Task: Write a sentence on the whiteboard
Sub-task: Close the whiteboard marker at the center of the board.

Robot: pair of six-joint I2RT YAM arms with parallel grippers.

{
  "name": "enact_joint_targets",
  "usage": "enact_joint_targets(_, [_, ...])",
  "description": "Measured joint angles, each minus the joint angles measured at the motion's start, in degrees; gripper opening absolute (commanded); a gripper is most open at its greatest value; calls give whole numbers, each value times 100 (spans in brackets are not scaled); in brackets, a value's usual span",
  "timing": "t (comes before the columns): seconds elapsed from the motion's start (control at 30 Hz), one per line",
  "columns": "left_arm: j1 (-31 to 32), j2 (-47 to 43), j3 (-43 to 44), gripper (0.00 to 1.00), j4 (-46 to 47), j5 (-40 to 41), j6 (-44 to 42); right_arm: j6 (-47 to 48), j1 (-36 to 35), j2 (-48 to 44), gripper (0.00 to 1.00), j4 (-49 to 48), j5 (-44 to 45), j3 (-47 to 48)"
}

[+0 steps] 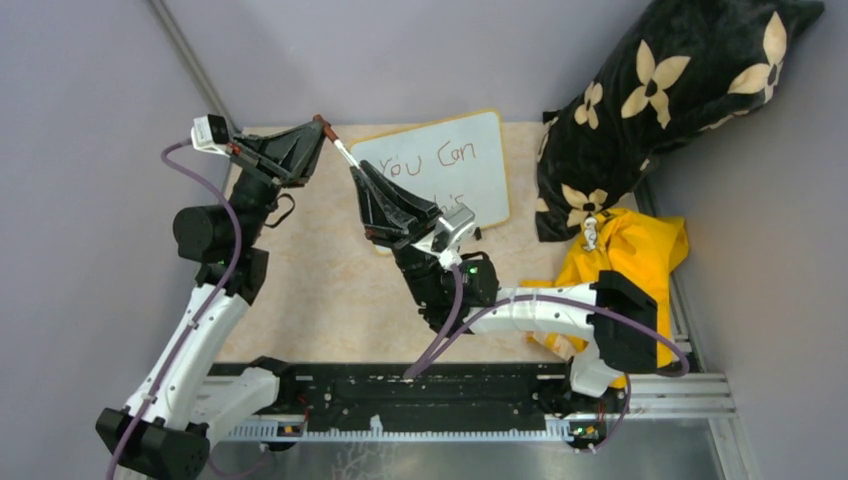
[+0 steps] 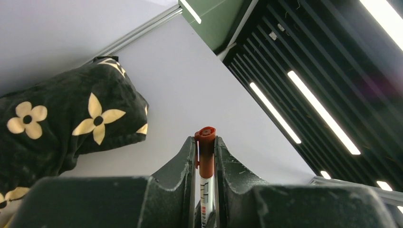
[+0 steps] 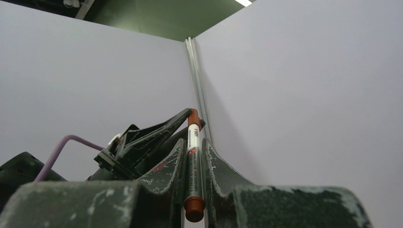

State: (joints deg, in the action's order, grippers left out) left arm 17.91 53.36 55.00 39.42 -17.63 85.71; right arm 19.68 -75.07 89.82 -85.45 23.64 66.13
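The sentence (image 1: 440, 160) on the whiteboard (image 1: 478, 192) looks done, its second line partly hidden; left gripper (image 1: 318, 128) and right gripper (image 1: 356, 172) both pinch the marker (image 1: 340, 148).

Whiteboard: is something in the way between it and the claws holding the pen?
Nothing visible lies between the right gripper and the whiteboard; from above, it overlaps the board's left edge. But the marker it holds points away from the board, its brown capped end pinched in the left gripper.

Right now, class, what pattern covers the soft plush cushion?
Cream flowers on the black plush cushion; top external view best.
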Motion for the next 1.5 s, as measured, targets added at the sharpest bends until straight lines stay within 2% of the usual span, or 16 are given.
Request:
enact_joint_targets(0.27, [190, 162, 31, 0, 304, 249, -2, 356, 13, 249, 0, -260, -107, 238])
enact_joint_targets(0.57, [472, 249, 149, 0, 282, 496, -385, 586, 22, 254, 0, -286, -107, 264])
enact_joint_targets(0.83, [824, 295, 334, 0, 7, 855, -861, 619, 74, 240, 0, -304, -103, 269])
enact_joint_targets(1.2, [1471, 286, 254, 0, 114, 1674, -1213, 645, 96, 247, 0, -299, -87, 417])
enact_joint_targets(1.5, [1644, 234, 85, 0, 302, 1832, -1300, 699, 94, 251, 0, -295, -105, 417])
